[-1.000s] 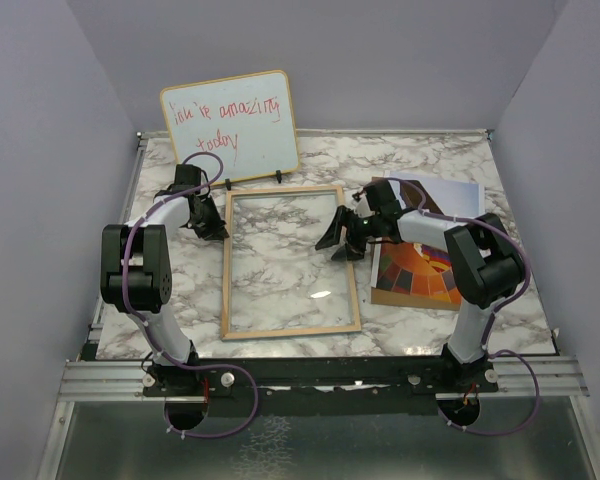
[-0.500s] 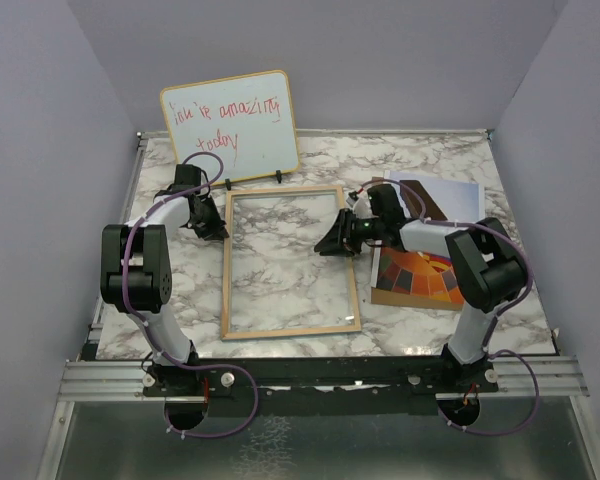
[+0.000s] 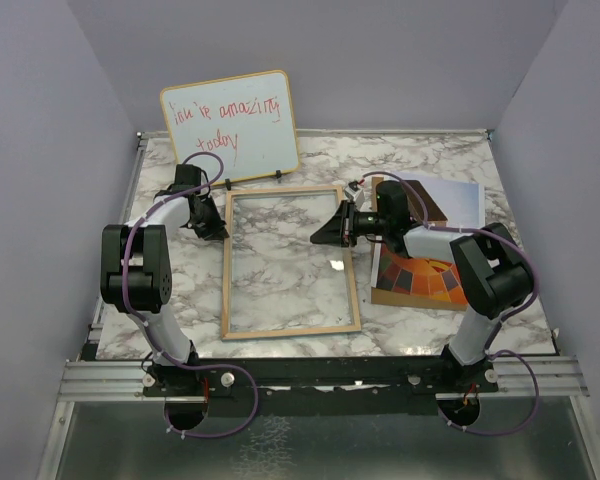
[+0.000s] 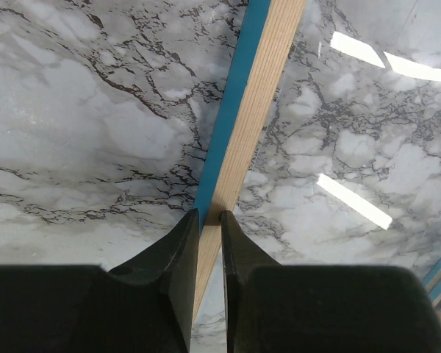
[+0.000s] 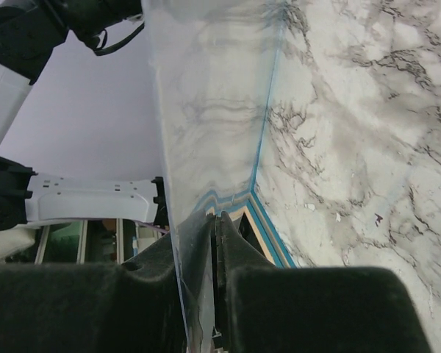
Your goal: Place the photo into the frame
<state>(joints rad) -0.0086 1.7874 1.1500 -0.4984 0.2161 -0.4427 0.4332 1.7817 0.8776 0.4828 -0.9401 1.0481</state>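
Table (image 3: 430,160): marble, walled in pale lilac.
Frame (image 3: 290,331): flat mid-table, wood face up.
Whiteboard (image 3: 230,125): upright at far left, red writing.
Photo (image 3: 420,280): flat just right of frame, partly under right arm (image 3: 480,265).
Left gripper (image 4: 209,217): clamped on frame's left rail, far end.
Right gripper (image 5: 214,217): pinched shut on clear pane, raised above frame.

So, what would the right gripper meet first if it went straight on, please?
The right gripper points left across the frame: probably its far rail beside the left gripper, depth unclear.
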